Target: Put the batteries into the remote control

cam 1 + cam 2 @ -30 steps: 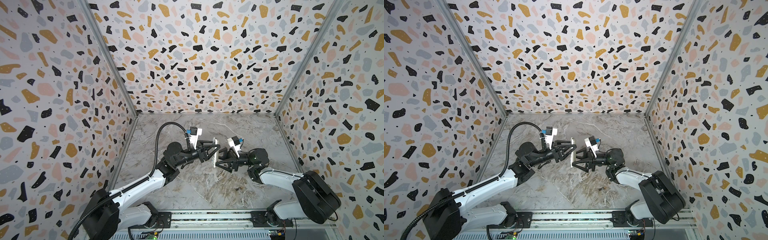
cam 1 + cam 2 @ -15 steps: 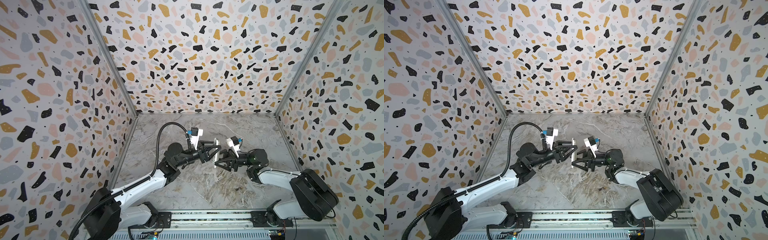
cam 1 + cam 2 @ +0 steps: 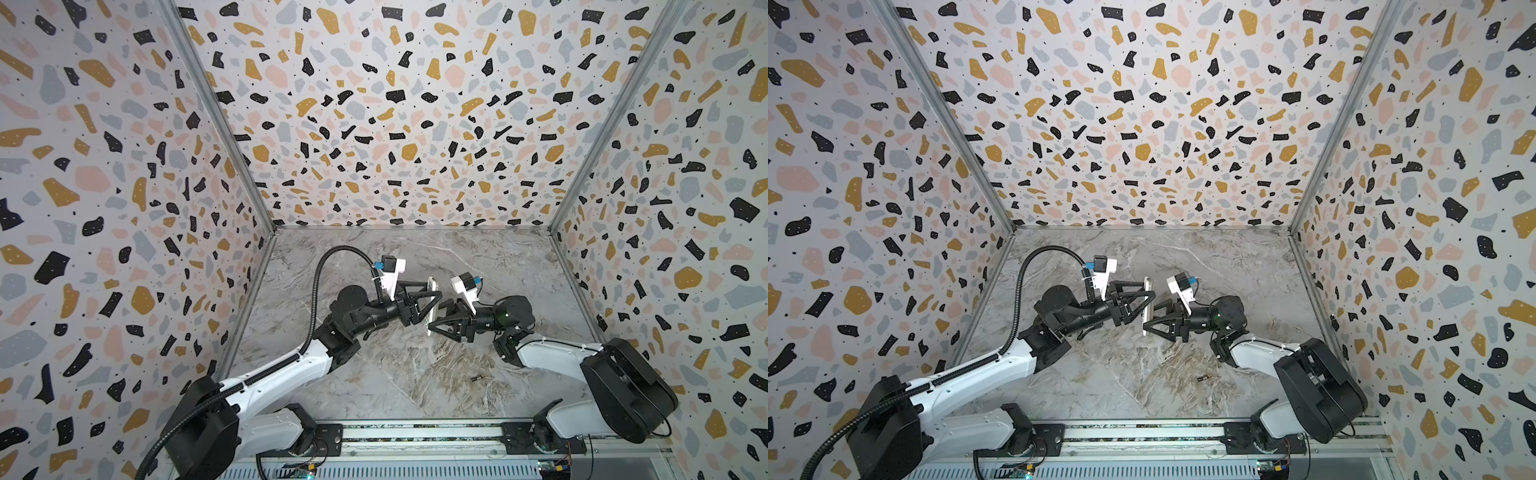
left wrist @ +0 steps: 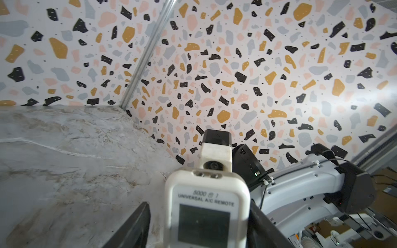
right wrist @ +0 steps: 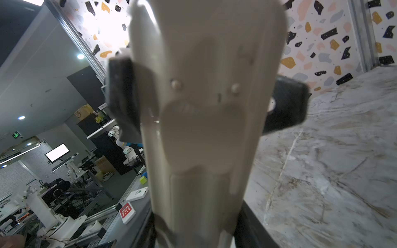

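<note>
The white remote control [image 3: 433,286] [image 3: 1148,286] stands on end above the middle of the table, between both grippers. My right gripper [image 3: 438,318] [image 5: 196,223] is shut on its lower part, and its plain pale back [image 5: 204,128] fills the right wrist view. My left gripper [image 3: 428,305] [image 4: 199,214] stands open around the remote's screen end [image 4: 204,223], with a gap at one finger [image 4: 137,223]. One small dark battery [image 3: 476,378] [image 3: 1202,377] lies on the table in front of the right arm. No other battery shows.
Speckled walls close in the marble table [image 3: 415,365] on three sides. The metal rail [image 3: 415,434] with both arm bases runs along the front edge. The right arm's white link [image 4: 300,184] lies well to the right of the remote.
My right gripper has closed on the remote. My left gripper's jaws have widened and let go of it. The remote has stayed upright and hardly moved.
</note>
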